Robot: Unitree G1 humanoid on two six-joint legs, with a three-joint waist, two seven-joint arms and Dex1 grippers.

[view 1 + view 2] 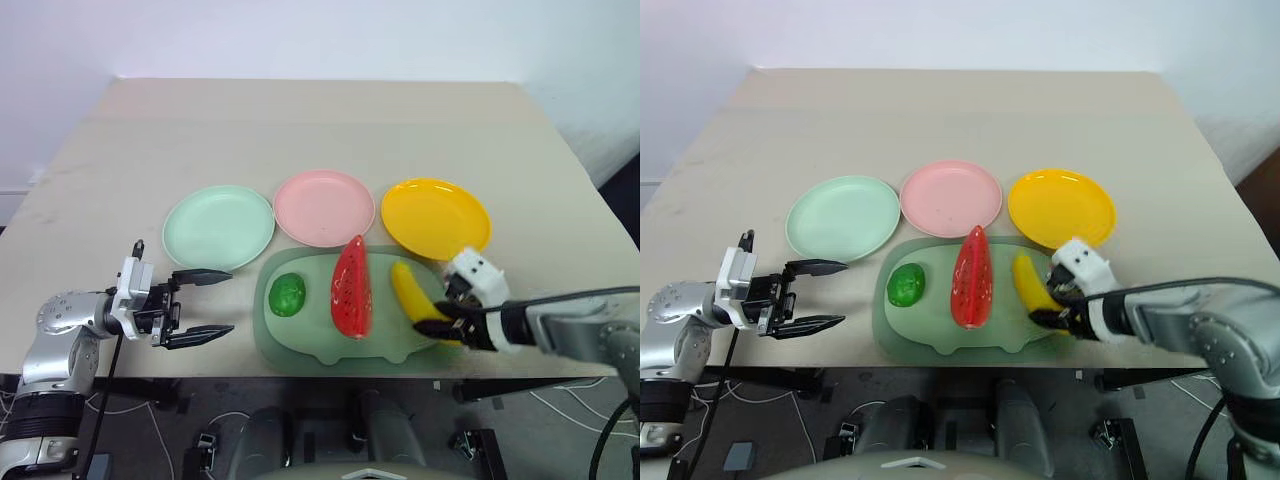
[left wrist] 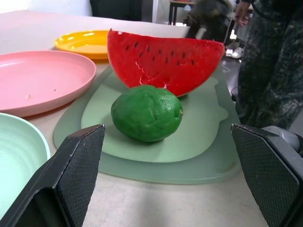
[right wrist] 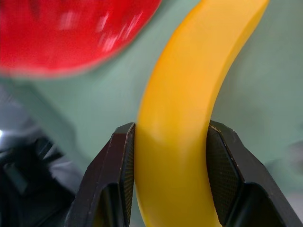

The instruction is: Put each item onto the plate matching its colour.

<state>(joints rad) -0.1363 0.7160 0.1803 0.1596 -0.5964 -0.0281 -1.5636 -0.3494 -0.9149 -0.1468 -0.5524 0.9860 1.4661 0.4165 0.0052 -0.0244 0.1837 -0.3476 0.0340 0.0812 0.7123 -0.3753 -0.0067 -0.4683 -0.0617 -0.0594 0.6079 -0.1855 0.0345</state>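
My right gripper (image 1: 440, 325) is shut on the near end of the yellow banana (image 1: 407, 288), which lies on the right of the grey-green mat (image 1: 312, 342). In the right wrist view both black fingers (image 3: 118, 175) press the banana (image 3: 184, 109) from either side. The red watermelon wedge (image 1: 352, 288) stands at the mat's middle and the round green fruit (image 1: 287, 295) on its left. My left gripper (image 1: 230, 301) hangs open left of the mat, pointing at the green fruit (image 2: 147, 113). Behind the mat sit the mint green plate (image 1: 218, 226), pink plate (image 1: 324, 207) and yellow plate (image 1: 435, 216).
The beige table (image 1: 300, 130) stretches bare behind the plates. Its front edge runs just below the mat. A person (image 2: 267, 61) in dark clothes stands beyond the table in the left wrist view.
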